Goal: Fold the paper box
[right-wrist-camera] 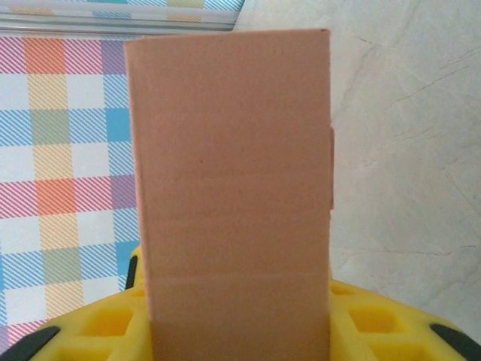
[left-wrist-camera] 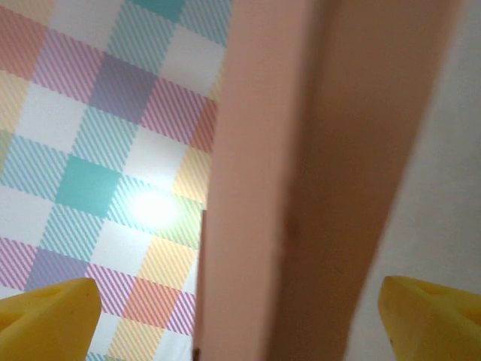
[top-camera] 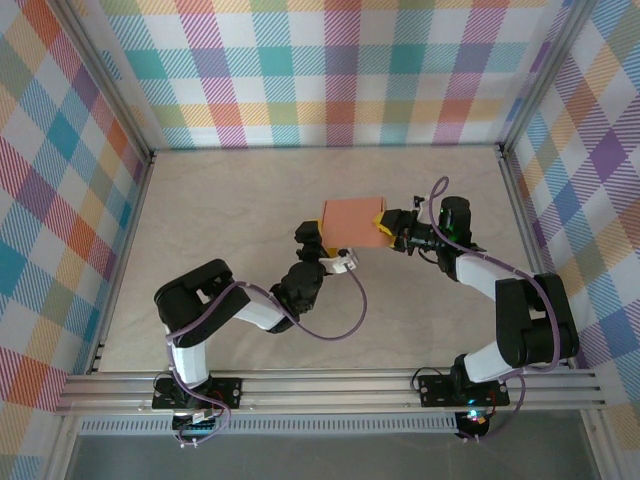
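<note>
Near rail: an aluminium rail [top-camera: 330, 388] crosses the bottom of the top view, and both arm bases are bolted to it.
Left arm: the left arm [top-camera: 215, 300] rises from the lower left and bends toward the centre. A purple cable [top-camera: 340, 325] loops along it.
Right arm: the right arm [top-camera: 525, 325] climbs the right side of the frame, then reaches left toward the centre.
Left claw: the left gripper [top-camera: 322, 246] sits just below and left of centre in the top view, at the lower-left corner of the card. In its wrist view the yellow fingertips [left-wrist-camera: 52, 308] lie in the two bottom corners of the frame, spread wide. The card runs up between them with background showing on either side, so it grips nothing.
Right claw: the right gripper [top-camera: 388, 228] is just right of centre and is clamped on the right end of the card. In its wrist view the yellow pads [right-wrist-camera: 376, 323] fill the bottom edge, and the salmon panel rises straight up from between them.
Paper box: the paper box [top-camera: 350, 222] is at the centre of the top view, salmon-orange, with a flat top face and a shaded side toward the arms. The right wrist view shows a crease across the panel low down.
Table: the pale marbled table [top-camera: 250, 200] spreads around and beyond the box.
Far wall: a plaid wall [top-camera: 330, 70] fills the top of the frame, and the same pattern lines both sides.
</note>
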Motion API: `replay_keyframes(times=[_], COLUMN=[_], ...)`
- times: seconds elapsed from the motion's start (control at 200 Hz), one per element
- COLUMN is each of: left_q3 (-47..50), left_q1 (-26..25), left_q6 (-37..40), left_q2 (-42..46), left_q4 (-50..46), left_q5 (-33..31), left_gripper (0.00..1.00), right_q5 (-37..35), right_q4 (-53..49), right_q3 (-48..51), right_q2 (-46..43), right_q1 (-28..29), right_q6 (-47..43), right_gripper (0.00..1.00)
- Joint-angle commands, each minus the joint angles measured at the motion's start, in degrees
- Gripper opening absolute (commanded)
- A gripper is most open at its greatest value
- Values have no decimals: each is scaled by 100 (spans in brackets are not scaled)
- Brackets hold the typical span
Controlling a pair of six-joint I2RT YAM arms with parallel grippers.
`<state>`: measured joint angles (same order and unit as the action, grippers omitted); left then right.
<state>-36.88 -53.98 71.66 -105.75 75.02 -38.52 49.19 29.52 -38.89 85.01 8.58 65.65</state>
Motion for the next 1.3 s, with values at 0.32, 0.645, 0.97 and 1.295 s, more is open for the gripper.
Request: replay_keyframes(times=[0.32,0.645,0.97,1.295], left_q3=[-201,-199,-214,-266], left_q1=[-8,-8,-8,-8], left_q6=[105,81,44,-152], left_q2=[-200,-217,-218,-119], left_q4=[601,540,452,-32], left_q5=[-155,-164,-187,-195], left_gripper=[72,56,46,43], right_q5=[242,236,192,96], right_q4=[302,300,251,85], right_q3=[22,-22,-12,-15], right_q2=[-133,-132,-125,-194], right_q1=[-42,-41,-43,-41], right_q6=[143,168,159,109], right_gripper=[38,39,39,41])
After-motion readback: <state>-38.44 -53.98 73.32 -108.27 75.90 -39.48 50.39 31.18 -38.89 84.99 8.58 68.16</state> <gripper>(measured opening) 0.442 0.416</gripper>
